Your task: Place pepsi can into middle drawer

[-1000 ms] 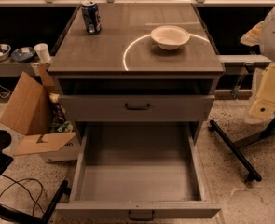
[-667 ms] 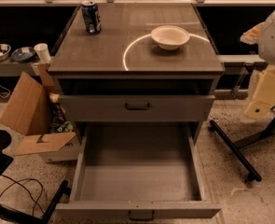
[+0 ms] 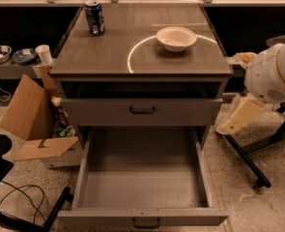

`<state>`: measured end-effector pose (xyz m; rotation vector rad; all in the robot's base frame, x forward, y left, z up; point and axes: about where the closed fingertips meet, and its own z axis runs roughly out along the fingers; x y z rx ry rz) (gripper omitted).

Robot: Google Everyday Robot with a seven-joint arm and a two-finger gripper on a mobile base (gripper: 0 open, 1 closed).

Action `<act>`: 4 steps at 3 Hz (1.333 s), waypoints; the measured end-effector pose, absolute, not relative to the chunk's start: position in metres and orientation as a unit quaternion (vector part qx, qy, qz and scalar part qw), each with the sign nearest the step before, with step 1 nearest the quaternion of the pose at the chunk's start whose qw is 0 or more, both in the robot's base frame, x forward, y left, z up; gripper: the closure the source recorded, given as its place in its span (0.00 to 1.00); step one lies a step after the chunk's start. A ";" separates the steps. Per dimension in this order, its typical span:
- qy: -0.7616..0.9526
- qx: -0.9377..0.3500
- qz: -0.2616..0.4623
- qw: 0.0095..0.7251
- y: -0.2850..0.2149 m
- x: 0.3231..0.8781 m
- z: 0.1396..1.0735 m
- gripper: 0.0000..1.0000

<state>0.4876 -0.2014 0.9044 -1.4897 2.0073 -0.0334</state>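
Observation:
The pepsi can [image 3: 94, 17] stands upright at the back left corner of the cabinet top [image 3: 103, 57]. It is dark blue with a silver top. The middle drawer [image 3: 142, 185] is pulled fully open below a shut grey drawer front [image 3: 142, 111]; its grey floor holds nothing. My arm [image 3: 275, 74] comes in at the right edge, beside the cabinet's right side. My gripper [image 3: 241, 116] shows as a pale cream part hanging low by the cabinet's right wall, far from the can and holding nothing that I can see.
A white bowl [image 3: 176, 37] sits on the back right of the cabinet top. An open cardboard box [image 3: 33, 124] stands on the floor at the left. Black legs of a stand [image 3: 248, 161] cross the floor at the right. Cables [image 3: 16, 202] lie at the lower left.
My arm has moved down and to the left, closer to the cabinet's right side. The can, the bowl and the drawer have not moved.

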 end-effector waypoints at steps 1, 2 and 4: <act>0.756 -0.522 -0.005 0.394 -0.193 0.537 0.912 0.00; 0.742 -0.473 -0.004 0.475 -0.191 0.589 0.928 0.00; 0.734 -0.453 -0.026 0.505 -0.197 0.604 0.943 0.00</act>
